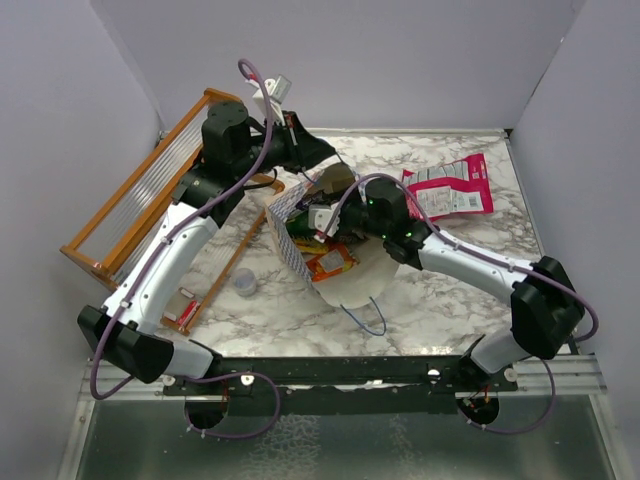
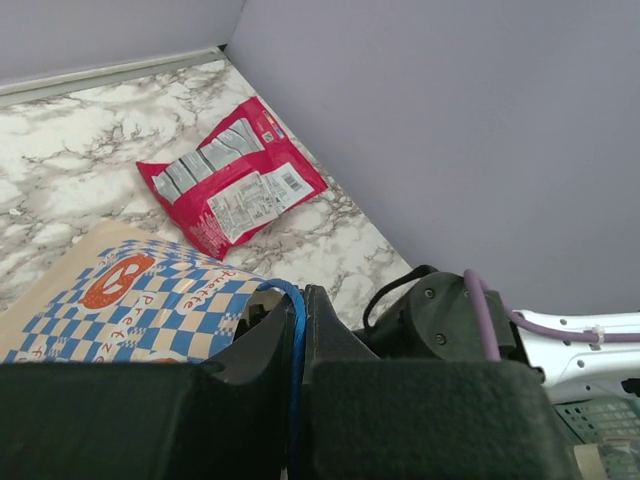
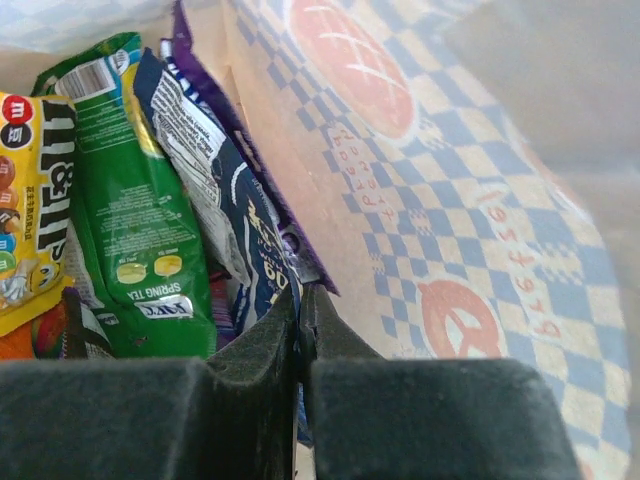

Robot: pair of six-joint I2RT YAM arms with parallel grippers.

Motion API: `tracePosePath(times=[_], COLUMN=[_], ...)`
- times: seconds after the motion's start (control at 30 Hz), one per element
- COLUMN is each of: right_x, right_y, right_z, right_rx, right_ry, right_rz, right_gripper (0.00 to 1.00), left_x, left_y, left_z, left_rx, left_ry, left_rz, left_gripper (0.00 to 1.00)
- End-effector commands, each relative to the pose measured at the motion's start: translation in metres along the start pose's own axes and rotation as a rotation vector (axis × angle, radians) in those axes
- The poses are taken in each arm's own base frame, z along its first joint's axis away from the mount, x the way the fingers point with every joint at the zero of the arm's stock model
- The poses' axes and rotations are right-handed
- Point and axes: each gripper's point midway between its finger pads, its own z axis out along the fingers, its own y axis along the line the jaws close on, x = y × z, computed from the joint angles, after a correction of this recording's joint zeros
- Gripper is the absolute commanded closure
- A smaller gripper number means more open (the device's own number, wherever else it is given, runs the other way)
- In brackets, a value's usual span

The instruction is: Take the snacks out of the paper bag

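Lying tipped over on the table (image 1: 450,300), the soft paper bag (image 1: 287,212) is being held by its string handle (image 2: 297,330) in the clenched left gripper (image 2: 300,300) while the right gripper (image 3: 298,300), inside, is seemingly pinching the probably light, slippery blue packet (image 3: 215,190) by its edge.

Left pincer (image 2: 300,300), right pincer (image 3: 298,298): clamped.

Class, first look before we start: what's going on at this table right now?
Two robot arms are emptying a checkered bag on the table. The left gripper is shut on the bag's blue string handle. The right gripper is inside the bag's mouth, shut on what looks like the blue packet, with a green packet, yellow packet and purple wrapper beside it. One pink pouch already lies out on the table, toward the far right corner.
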Motion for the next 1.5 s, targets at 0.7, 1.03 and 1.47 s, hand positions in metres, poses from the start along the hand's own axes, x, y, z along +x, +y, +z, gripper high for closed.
tracePosePath(times=[0.7,1.03,1.47], right_x=[-0.109,-0.165,-0.188], right_y=[-0.064,-0.095,-0.180], right_z=[-0.099,-0.161,-0.292], right_rx=[0.157,0.187,0.443], right_ry=[-0.390,-0.583,-0.489], right_rz=[0.178,0.217,0.371], right_gripper=[0.99,0.99,0.99], left_x=[-0.040,-0.037,-0.032], left_y=[-0.011,-0.010,-0.012], left_z=[-0.023,-0.026,-0.031], left_rx=[-0.059,-0.067,-0.058], left_ry=[-0.169,-0.171,-0.165], left_rz=[0.072,0.074,0.080], left_gripper=[1.00,1.00,1.00])
